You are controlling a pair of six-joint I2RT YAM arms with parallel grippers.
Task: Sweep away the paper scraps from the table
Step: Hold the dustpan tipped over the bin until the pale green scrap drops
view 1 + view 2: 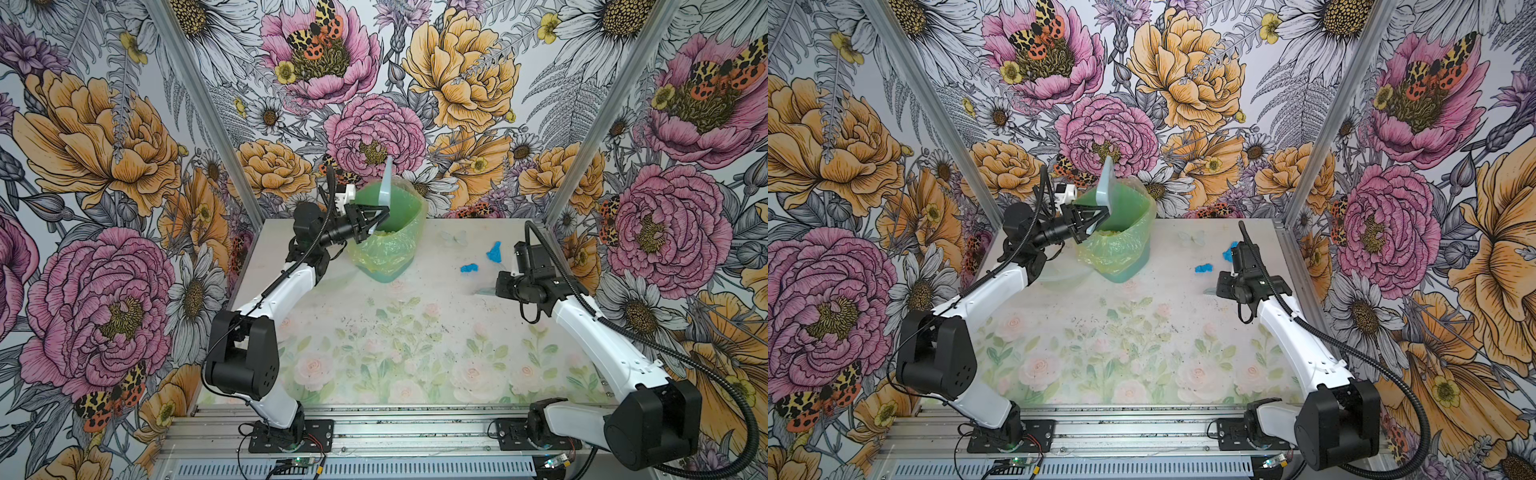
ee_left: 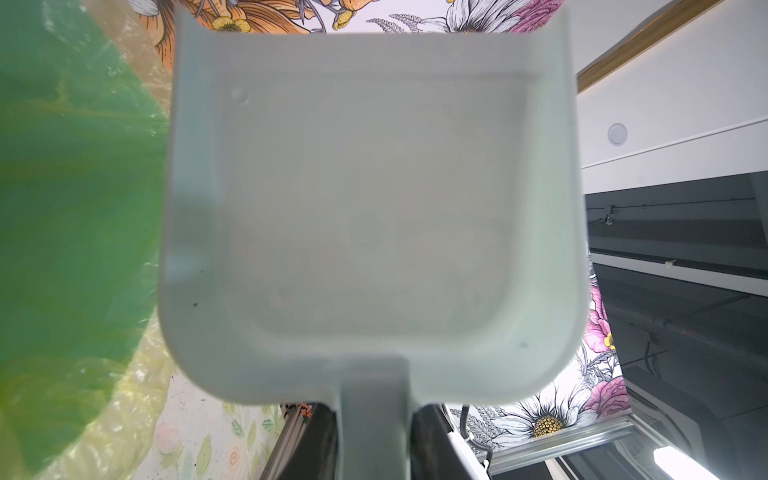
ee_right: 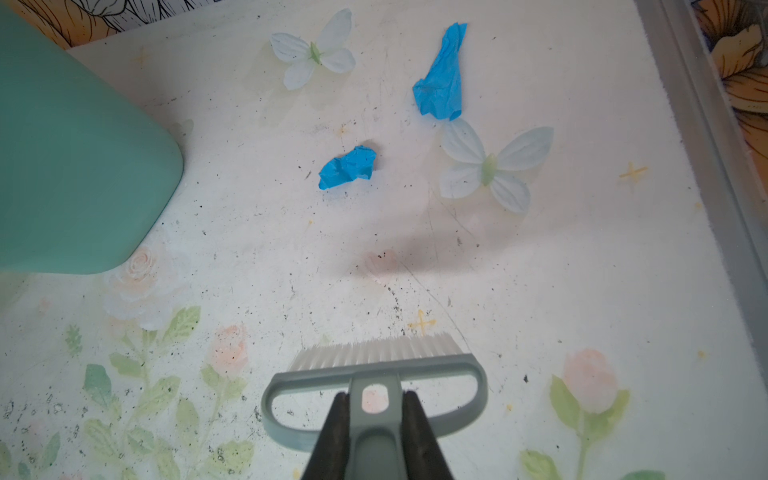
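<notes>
Two blue paper scraps (image 1: 494,252) (image 1: 468,268) lie on the table (image 1: 415,316) at the back right; the right wrist view shows them as a long one (image 3: 440,79) and a small one (image 3: 347,167). My right gripper (image 3: 376,405) is shut on the grey-blue brush (image 3: 374,365), whose bristles hang just above the table, short of the scraps. My left gripper (image 1: 368,220) is shut on the handle of the dustpan (image 1: 388,183), which stands tipped upright over the bin. The pan (image 2: 374,208) looks empty inside.
The green bag-lined bin (image 1: 390,245) stands at the back middle of the table, left of the scraps. Printed butterflies (image 3: 490,166) and dark specks mark the tabletop. An aluminium frame rail (image 3: 706,145) borders the table just right of the scraps.
</notes>
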